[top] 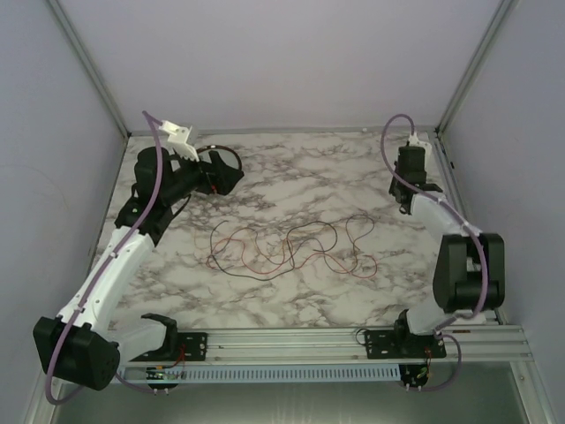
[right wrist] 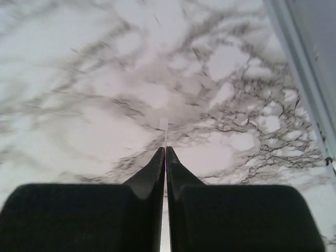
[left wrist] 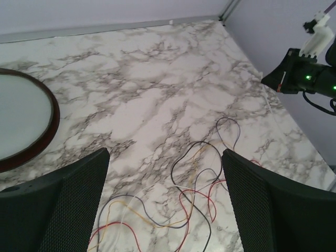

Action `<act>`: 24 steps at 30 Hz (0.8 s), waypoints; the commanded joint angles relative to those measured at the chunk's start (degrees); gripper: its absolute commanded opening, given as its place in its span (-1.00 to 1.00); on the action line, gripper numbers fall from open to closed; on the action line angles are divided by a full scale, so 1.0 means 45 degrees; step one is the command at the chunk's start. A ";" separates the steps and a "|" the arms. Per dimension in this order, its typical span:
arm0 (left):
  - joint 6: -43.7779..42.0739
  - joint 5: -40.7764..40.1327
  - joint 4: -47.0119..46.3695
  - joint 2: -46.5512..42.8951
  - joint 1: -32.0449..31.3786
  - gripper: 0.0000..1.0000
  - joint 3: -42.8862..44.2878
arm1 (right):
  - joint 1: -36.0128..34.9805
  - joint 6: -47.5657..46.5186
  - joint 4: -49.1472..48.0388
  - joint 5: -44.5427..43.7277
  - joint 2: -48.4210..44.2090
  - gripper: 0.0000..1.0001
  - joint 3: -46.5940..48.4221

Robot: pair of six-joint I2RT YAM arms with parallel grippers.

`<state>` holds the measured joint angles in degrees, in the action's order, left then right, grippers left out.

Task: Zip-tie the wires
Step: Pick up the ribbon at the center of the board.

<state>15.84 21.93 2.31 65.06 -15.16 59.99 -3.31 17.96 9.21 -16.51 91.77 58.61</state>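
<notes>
Top external view: wires [top: 291, 249] lie loose at the centre of the marble table [top: 309, 168]. They are thin red and dark strands in flat loops, spread from 9 to 3 o'clock. Neither arm touches them. The left arm reaches out to 10 o'clock and the right arm stands at 2 o'clock, both well apart from the tangle.

Left wrist view: the left gripper [left wrist: 164, 155] is spread wide, with the mesh-faced fingers [left wrist: 68, 205] at the two lower corners of the frame and nothing between them. The wires show on the table below the gap, from 5 to 7 o'clock. A dark loop rises toward centre, red strands curl under it, and one yellowish strand runs through. A round dish [left wrist: 50, 126] with a dark rim sits at 9 o'clock, cut by the frame edge and apart from the wires. The right arm's black wrist shows at 2 o'clock against the wall, with a green light on it.

Right wrist view: the right gripper [right wrist: 165, 149] is closed, its tips pressed together. A thin, pale, see-through strip [right wrist: 164, 126] is pinched between them and sticks out past the tips toward 12 o'clock. Below is bare marble, and a metal frame rail runs down the edge at 2 to 3 o'clock. No wires are in this view.
</notes>
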 commanded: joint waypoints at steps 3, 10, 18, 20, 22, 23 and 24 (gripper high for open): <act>0.1030 0.1236 -0.2355 0.0245 -0.0049 0.76 -0.0448 | -0.2373 0.0087 0.0215 -0.2383 -0.2636 -1.00 0.0016; 0.2129 0.0861 -0.3510 0.0978 -0.0871 0.71 -0.0057 | -0.5573 -0.0594 -0.2423 -0.2375 -0.5518 -1.00 -0.1345; 0.2626 0.1181 -0.5613 0.1248 -0.2134 0.71 -0.0253 | -0.7239 0.0009 -0.4906 -0.0233 -0.7230 -1.00 -0.1209; 0.2358 0.1247 -0.6297 0.1261 -0.2635 0.72 -0.0704 | -0.7649 0.0361 -0.4820 -0.0452 -0.7158 -1.00 -0.0799; 0.1938 0.0957 -0.7229 0.1209 -0.3257 0.75 -0.1365 | -0.8274 0.0745 -0.4843 -0.1201 -0.7071 -1.00 -0.0505; 0.1746 0.0662 -0.7700 0.1175 -0.3595 0.77 -0.1686 | -0.8603 0.0982 -0.4882 -0.1683 -0.6989 -1.00 -0.0378; 0.1536 0.0388 -0.8161 0.1149 -0.3906 0.79 -0.2011 | -0.8964 0.1370 -0.4772 -0.2349 -0.6876 -1.00 -0.0174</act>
<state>26.09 25.52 -23.42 70.54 -28.51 55.59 -38.70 18.65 -9.50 -21.12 59.90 53.54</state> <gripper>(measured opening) 0.881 0.002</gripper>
